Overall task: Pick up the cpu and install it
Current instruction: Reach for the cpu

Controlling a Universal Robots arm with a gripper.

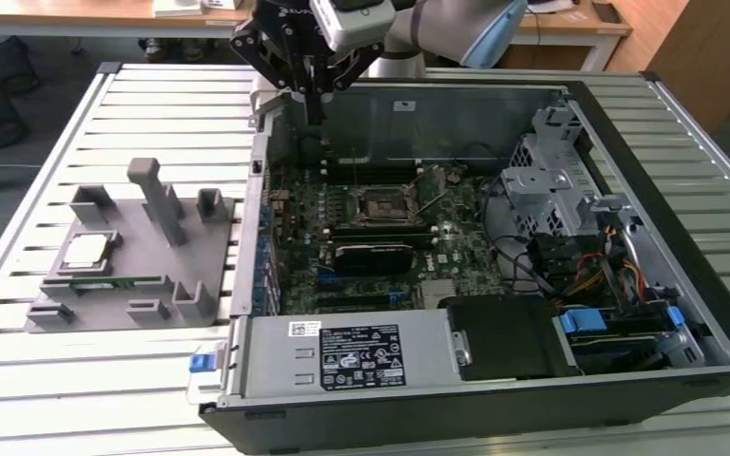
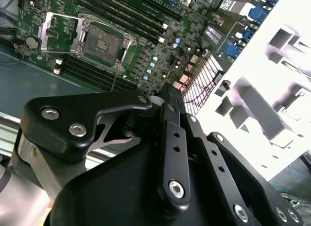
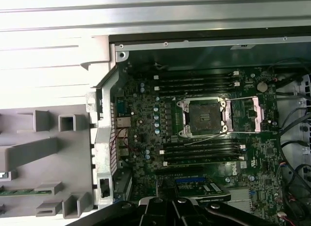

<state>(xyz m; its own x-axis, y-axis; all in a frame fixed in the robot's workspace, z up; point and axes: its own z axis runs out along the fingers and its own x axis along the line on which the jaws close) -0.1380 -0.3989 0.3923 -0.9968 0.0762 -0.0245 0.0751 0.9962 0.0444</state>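
Gripper (image 1: 318, 106) closed, holding nothing, hanging over the open computer case (image 1: 467, 418), well apart from the grey fixture (image 1: 99, 313). The cpu (image 1: 86, 250) lies flat on that fixture. Judged light, rigid and fragile underneath; best taken by opposite edges. The fixture rests on a slatted metal table (image 1: 86, 399).

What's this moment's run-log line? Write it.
black gripper shut, empty, above open black computer case | small silvery square cpu lying on grey fixture, untouched | black square motherboard socket open, empty
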